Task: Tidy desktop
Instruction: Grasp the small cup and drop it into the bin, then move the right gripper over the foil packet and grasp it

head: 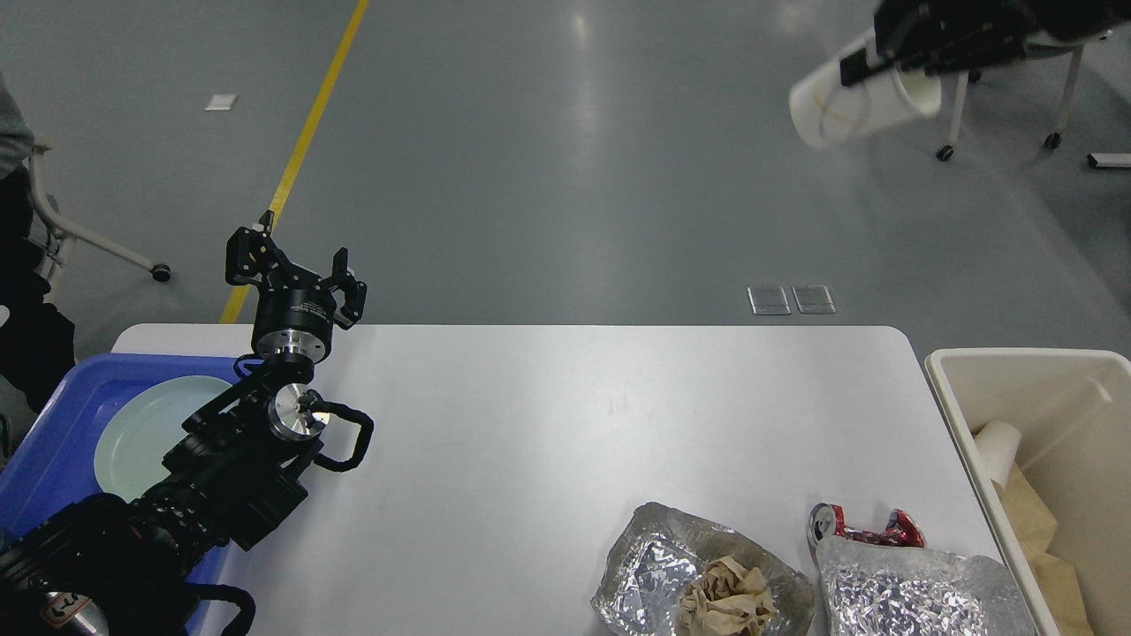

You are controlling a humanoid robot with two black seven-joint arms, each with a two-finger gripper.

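The white desktop [548,442] fills the middle of the head view. My left gripper [295,265] is open and empty, raised over the desktop's far left corner. My right gripper [884,55] is at the top right, high above the floor beyond the desktop, shut on a white paper cup [848,99] held tilted with its mouth toward me. On the desktop's near right lie a crumpled foil tray [654,556] with a brown paper ball [729,596] in it, a second piece of foil [910,592], and a crushed red can [861,528].
A blue tray [53,415] with a pale green plate [146,428] sits at the left edge under my left arm. A cream bin [1016,362] with a paper cup and brown paper stands right of the desktop. Chairs stand on the floor at far left and top right.
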